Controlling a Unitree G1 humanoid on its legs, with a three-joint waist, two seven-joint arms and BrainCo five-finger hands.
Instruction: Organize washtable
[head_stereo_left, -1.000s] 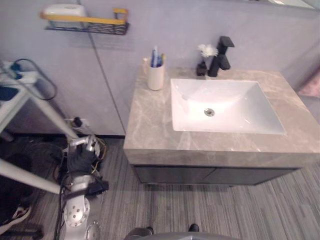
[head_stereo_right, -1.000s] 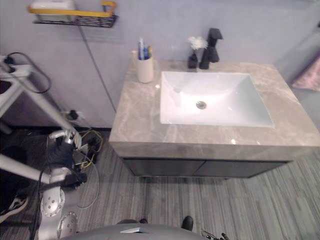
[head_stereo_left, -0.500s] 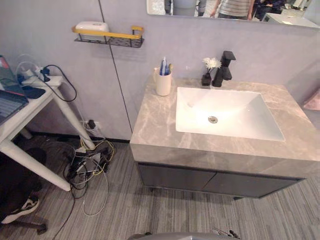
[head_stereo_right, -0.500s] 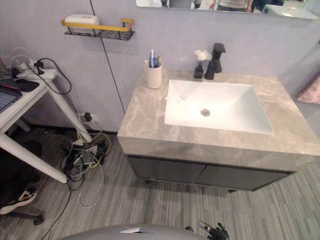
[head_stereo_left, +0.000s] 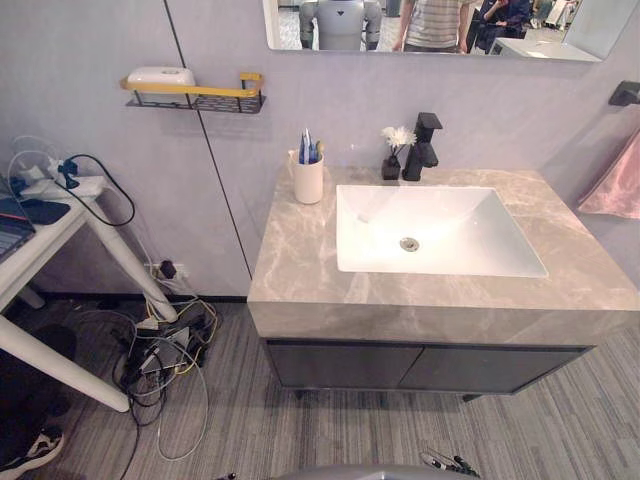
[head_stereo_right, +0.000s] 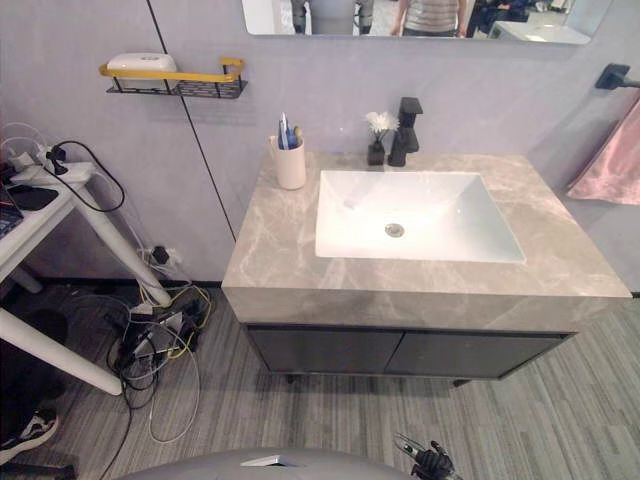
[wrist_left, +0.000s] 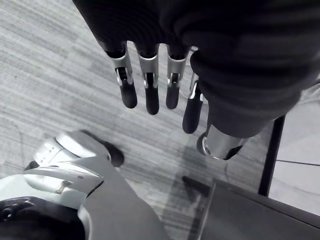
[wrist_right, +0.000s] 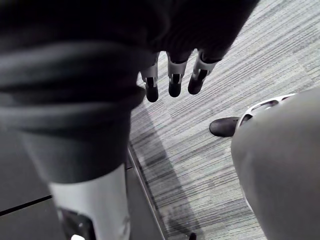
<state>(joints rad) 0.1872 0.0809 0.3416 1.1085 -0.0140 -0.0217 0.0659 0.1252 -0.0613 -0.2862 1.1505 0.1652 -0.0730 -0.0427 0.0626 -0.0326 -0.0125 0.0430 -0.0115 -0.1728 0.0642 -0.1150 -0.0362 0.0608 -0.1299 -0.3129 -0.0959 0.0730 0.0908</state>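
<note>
The washtable (head_stereo_left: 300, 270) has a grey marble top with a white sink (head_stereo_left: 440, 240) set into it. At its back left stands a white cup (head_stereo_left: 308, 183) holding toothbrushes (head_stereo_left: 308, 148). A black faucet (head_stereo_left: 424, 145) rises behind the sink, with a small black vase of white flowers (head_stereo_left: 391, 163) beside it. My left hand (wrist_left: 150, 95) hangs over the striped floor with straight fingers, holding nothing. My right hand (wrist_right: 172, 82) hangs the same way, fingers straight and empty, far below the counter.
A wire wall shelf (head_stereo_left: 195, 97) with a white soap dish (head_stereo_left: 160, 78) hangs to the left of the washtable. A pink towel (head_stereo_left: 612, 185) hangs at the right. A white side table (head_stereo_left: 40, 250) and tangled cables (head_stereo_left: 165, 350) stand to the left. The mirror (head_stereo_left: 430, 25) reflects people.
The camera has tilted up, bringing the mirror and towel into view. My left arm, raised at the lower left a second ago with curled fingers, has dropped and its fingers have straightened.
</note>
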